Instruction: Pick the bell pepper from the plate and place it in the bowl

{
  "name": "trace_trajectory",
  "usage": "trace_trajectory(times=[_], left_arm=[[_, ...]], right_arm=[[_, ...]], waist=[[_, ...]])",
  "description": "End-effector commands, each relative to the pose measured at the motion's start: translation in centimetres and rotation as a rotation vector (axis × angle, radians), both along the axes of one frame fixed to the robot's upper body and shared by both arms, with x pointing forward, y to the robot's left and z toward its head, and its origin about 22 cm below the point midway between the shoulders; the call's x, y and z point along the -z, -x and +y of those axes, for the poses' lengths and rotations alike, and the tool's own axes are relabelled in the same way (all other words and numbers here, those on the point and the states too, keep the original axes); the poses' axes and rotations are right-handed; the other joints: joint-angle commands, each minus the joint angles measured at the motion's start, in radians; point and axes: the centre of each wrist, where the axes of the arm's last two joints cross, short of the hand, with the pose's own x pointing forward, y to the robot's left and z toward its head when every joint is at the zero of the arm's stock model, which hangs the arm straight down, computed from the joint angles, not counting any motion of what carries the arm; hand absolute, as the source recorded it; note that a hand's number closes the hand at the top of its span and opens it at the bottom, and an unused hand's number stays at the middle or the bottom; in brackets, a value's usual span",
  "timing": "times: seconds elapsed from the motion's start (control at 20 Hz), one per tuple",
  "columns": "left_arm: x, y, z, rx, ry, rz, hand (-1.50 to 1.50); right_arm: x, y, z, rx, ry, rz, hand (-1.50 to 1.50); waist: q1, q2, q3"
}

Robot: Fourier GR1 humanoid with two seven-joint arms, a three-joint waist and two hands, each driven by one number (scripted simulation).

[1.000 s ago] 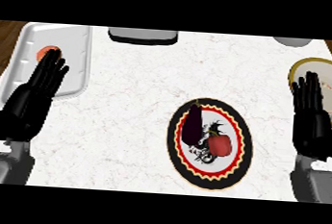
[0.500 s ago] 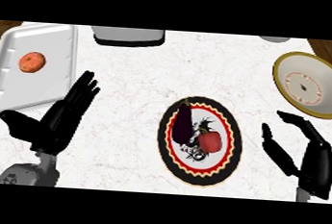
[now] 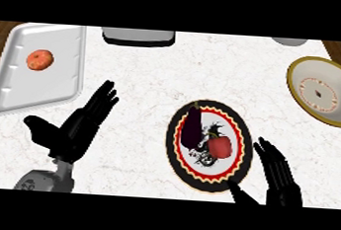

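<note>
Bell pepper (image 3: 222,147) lies on plate (image 3: 207,181), right of the eggplant (image 3: 193,129), a small gap from it. Since half a second ago, right hand (image 3: 278,175) has closed in, fingers straight and spread, just beside the plate's right rim; not touching the pepper. Left hand (image 3: 77,126) open, shifted slightly, left of plate. Bowl (image 3: 307,75) at right edge, bare counter (image 3: 146,86) between. Tray (image 3: 15,78) with orange fruit (image 3: 39,60) far left.

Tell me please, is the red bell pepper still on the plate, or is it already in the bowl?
On the plate. The red bell pepper lies on the round patterned plate; the cream gold-rimmed bowl holds nothing.
</note>
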Motion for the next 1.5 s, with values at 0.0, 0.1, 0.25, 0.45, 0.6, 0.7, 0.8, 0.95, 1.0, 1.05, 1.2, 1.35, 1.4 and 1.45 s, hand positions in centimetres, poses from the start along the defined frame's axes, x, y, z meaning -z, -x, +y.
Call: trace_trajectory(times=[0.0, 0.1, 0.25, 0.45, 0.6, 0.7, 0.8, 0.95, 1.0, 1.05, 1.2, 1.35, 1.4, 1.45], left_arm=[[-0.5, -0.6, 0.0, -0.012, 0.004, -0.004, 0.00], [0.1, 0.4, -0.1, -0.004, 0.000, 0.012, 0.00], [0.2, 0.3, -0.2, 0.016, -0.008, 0.006, 0.00], [-0.8, -0.5, -1.1, 0.029, 0.021, 0.004, 0.00], [0.2, -0.6, -1.1, 0.036, 0.019, 0.009, 0.00], [-0.4, -0.7, 0.2, 0.038, 0.001, 0.010, 0.00], [1.1, 0.4, -0.9, 0.029, -0.003, 0.009, 0.00], [-0.6, -0.2, -1.7, 0.049, 0.005, 0.011, 0.00], [0.8, -0.3, -1.4, 0.027, 0.003, -0.003, 0.00], [-0.5, -0.2, -2.1, 0.052, 0.006, 0.012, 0.00], [1.0, -0.1, -2.0, 0.041, 0.007, -0.003, 0.00], [0.5, 1.2, -1.7, 0.036, 0.015, 0.006, 0.00], [-0.3, -0.2, -0.3, 0.024, 0.006, -0.008, 0.00], [0.4, 0.8, -3.5, 0.035, 0.026, -0.008, 0.00]], right_arm=[[0.8, 2.2, -0.5, 0.128, 0.190, 0.103, -1.50], [0.0, 2.9, 0.4, 0.194, 0.199, 0.179, -1.50], [-1.7, 1.7, 2.5, 0.276, 0.212, 0.280, -1.50], [-4.4, 1.7, 5.5, 0.312, 0.252, 0.442, -1.50], [-7.6, 0.7, 7.7, 0.364, 0.260, 0.505, -1.50], [-8.3, 0.2, 9.4, 0.400, 0.277, 0.580, -1.50], [-9.1, -1.4, 10.5, 0.440, 0.280, 0.628, -1.50], [-10.7, -2.0, 12.4, 0.504, 0.298, 0.680, -1.50], [-10.9, -2.8, 12.5, 0.501, 0.291, 0.696, -1.50], [-10.1, -4.1, 12.6, 0.505, 0.282, 0.728, -1.50], [-9.7, -5.1, 11.8, 0.519, 0.313, 0.788, -1.50], [-8.8, -5.9, 11.5, 0.530, 0.293, 0.837, -1.50], [-8.7, -4.6, 11.7, 0.511, 0.302, 0.841, -1.50], [-9.0, -6.2, 11.7, 0.521, 0.309, 0.852, -1.50]], waist=[[-0.013, 0.002, -0.004], [-0.005, -0.002, -0.004], [0.010, 0.005, -0.004], [0.021, 0.005, -0.001], [0.029, 0.008, 0.002], [0.040, 0.006, 0.004], [0.045, 0.006, 0.006], [0.045, 0.003, 0.007], [0.039, 0.005, 0.007], [0.045, 0.005, 0.008], [0.036, 0.005, 0.007], [0.040, 0.002, 0.008], [0.030, 0.002, 0.008], [0.035, 0.003, 0.008]])
